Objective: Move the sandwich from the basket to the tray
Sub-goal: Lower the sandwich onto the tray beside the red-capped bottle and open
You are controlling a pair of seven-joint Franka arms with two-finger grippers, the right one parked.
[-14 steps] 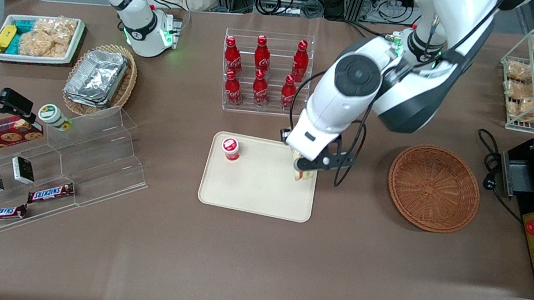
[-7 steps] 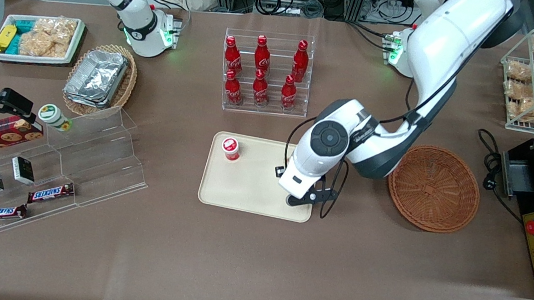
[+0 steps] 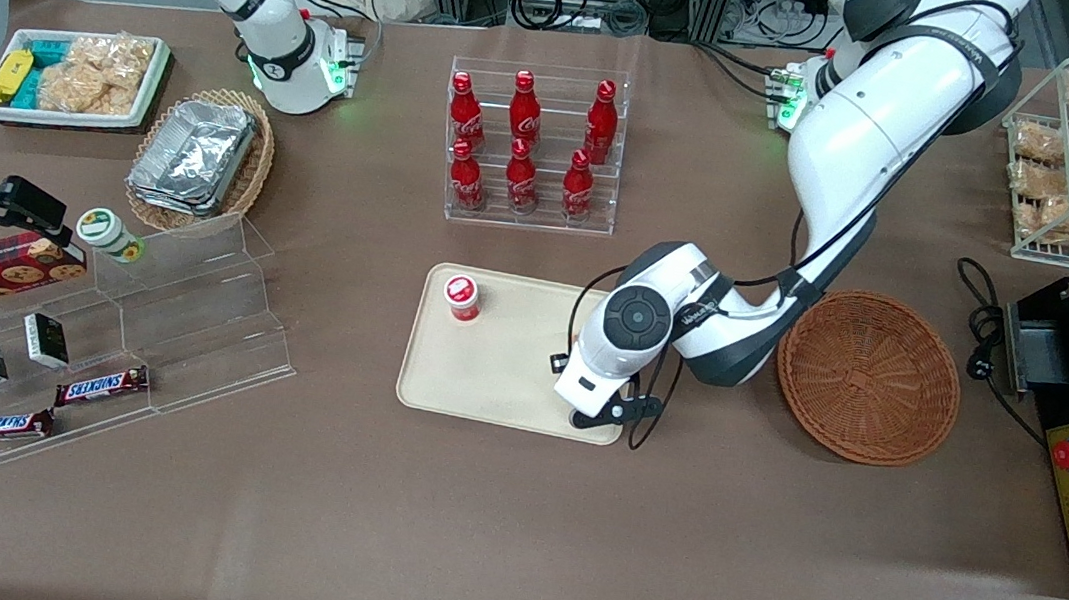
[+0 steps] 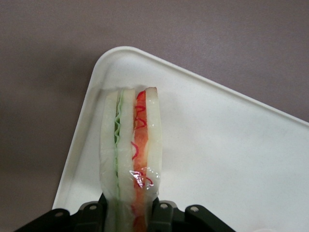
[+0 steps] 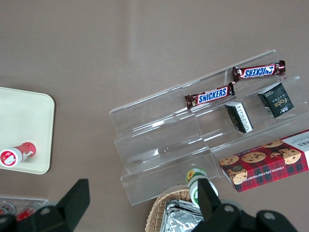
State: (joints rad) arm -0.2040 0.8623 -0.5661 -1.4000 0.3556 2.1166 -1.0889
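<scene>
The claw [image 4: 130, 212] is shut tight on the sandwich [image 4: 130, 145], holding it low over the tray [image 3: 506, 377], at the corner nearest the camera, close to the round brown basket [image 3: 868, 376]. A small red bottle [image 3: 461, 297] stands on the tray

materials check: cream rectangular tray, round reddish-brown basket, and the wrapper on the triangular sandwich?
Cream rectangular tray: likely matte plastic, smooth moulded rim. Round reddish-brown basket: woven wicker, visible weave. Triangular white-bread sandwich: glossy clear film, glints near the gripper clamping it over the tray.
</scene>
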